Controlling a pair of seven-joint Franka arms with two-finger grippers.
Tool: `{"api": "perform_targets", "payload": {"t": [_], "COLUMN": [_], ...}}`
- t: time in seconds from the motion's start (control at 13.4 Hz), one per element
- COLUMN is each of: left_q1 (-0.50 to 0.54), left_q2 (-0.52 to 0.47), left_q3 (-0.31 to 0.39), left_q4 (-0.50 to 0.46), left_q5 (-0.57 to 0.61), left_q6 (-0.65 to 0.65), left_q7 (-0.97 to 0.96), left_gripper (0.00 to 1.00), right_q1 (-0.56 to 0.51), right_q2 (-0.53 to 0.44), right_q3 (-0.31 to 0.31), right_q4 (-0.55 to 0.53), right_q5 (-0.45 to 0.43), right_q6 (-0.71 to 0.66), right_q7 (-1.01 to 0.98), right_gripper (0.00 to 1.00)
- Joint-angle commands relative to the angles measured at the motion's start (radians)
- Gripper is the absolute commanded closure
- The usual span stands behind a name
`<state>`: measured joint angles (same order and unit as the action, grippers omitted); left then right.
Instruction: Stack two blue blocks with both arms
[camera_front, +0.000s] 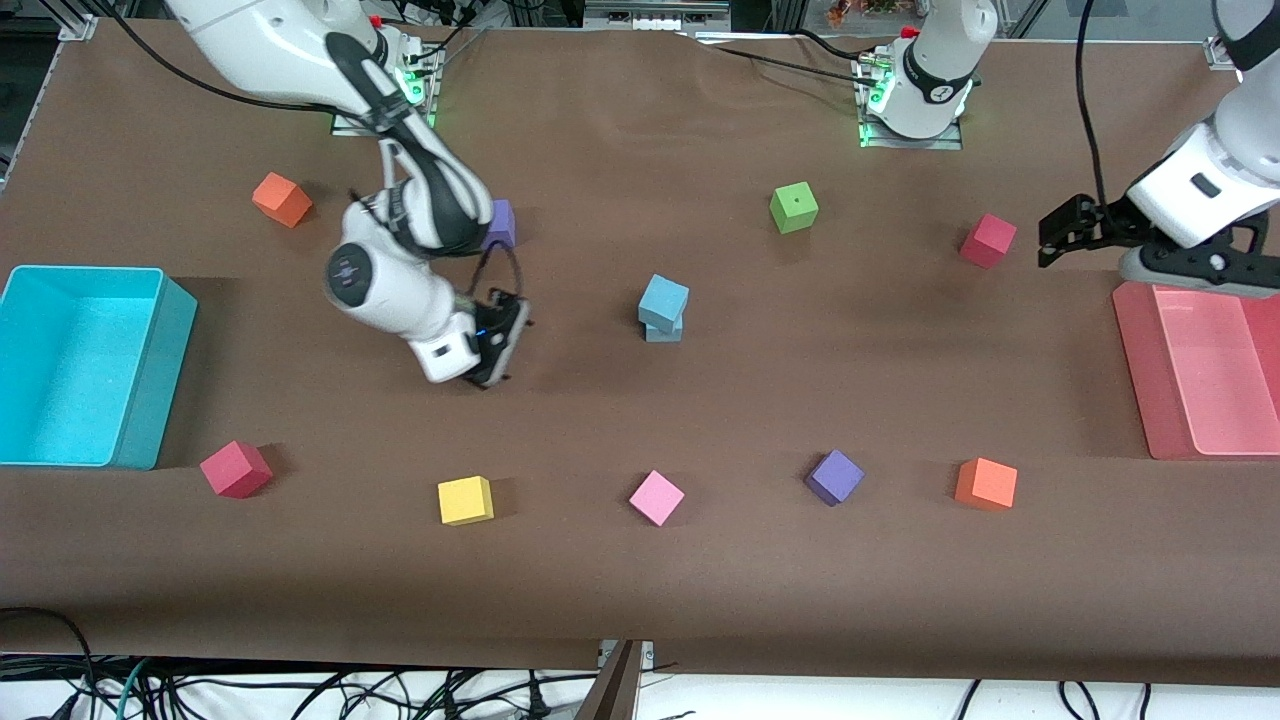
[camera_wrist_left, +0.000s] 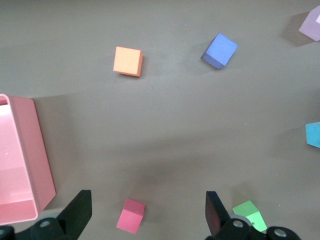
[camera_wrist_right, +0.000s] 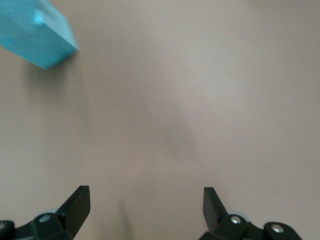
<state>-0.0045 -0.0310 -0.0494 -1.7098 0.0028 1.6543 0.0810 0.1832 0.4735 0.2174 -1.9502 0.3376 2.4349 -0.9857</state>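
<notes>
The two blue blocks stand stacked near the middle of the table, the upper block (camera_front: 664, 298) sitting slightly turned on the lower block (camera_front: 662, 331). My right gripper (camera_front: 500, 345) is open and empty, low over bare table beside the stack toward the right arm's end. In the right wrist view its fingers (camera_wrist_right: 146, 197) are spread over bare cloth, and a blue block (camera_wrist_right: 37, 35) shows at the frame's corner. My left gripper (camera_front: 1045, 242) is open and empty, raised over the table between a red block (camera_front: 988, 240) and the pink tray (camera_front: 1135, 370). In the left wrist view its fingers (camera_wrist_left: 147, 200) frame that red block (camera_wrist_left: 131, 215).
A cyan bin (camera_front: 150, 370) stands at the right arm's end. Loose cubes lie around: orange (camera_front: 282, 199), purple (camera_front: 499, 223), green (camera_front: 794, 207). Nearer the camera lie red (camera_front: 236, 468), yellow (camera_front: 465, 500), pink (camera_front: 656, 497), purple (camera_front: 834, 476) and orange (camera_front: 986, 483).
</notes>
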Motion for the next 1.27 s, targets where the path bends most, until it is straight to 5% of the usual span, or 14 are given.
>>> {"api": "perform_targets", "payload": {"t": [0.0, 0.15, 0.37, 0.97, 1.19], "left_q1": [-0.005, -0.005, -0.006, -0.005, -0.005], "left_q2": [0.005, 0.023, 0.022, 0.022, 0.022], "left_q3": [-0.006, -0.006, -0.010, -0.006, -0.004], "left_q4": [0.037, 0.079, 0.084, 0.101, 0.101], "left_q5": [0.022, 0.022, 0.022, 0.019, 0.020], "left_q6": [-0.062, -0.085, -0.088, -0.110, -0.111], "left_q7": [0.013, 0.014, 0.014, 0.014, 0.014], "left_gripper": [0.00, 0.00, 0.00, 0.00, 0.00], "right_q1": [0.005, 0.002, -0.039, -0.221, -0.249], "right_q2": [-0.016, -0.003, 0.037, -0.081, -0.163], "right_q3": [-0.137, -0.212, -0.242, -0.247, -0.248], "right_q4": [0.127, 0.245, 0.376, 0.392, 0.381], "right_q5": [0.006, -0.030, -0.181, -0.186, -0.189], "right_q6": [-0.199, -0.327, -0.444, -0.335, -0.362], "right_q7": [-0.014, -0.016, -0.016, 0.031, 0.334], "right_gripper": [0.00, 0.00, 0.00, 0.00, 0.00]}}
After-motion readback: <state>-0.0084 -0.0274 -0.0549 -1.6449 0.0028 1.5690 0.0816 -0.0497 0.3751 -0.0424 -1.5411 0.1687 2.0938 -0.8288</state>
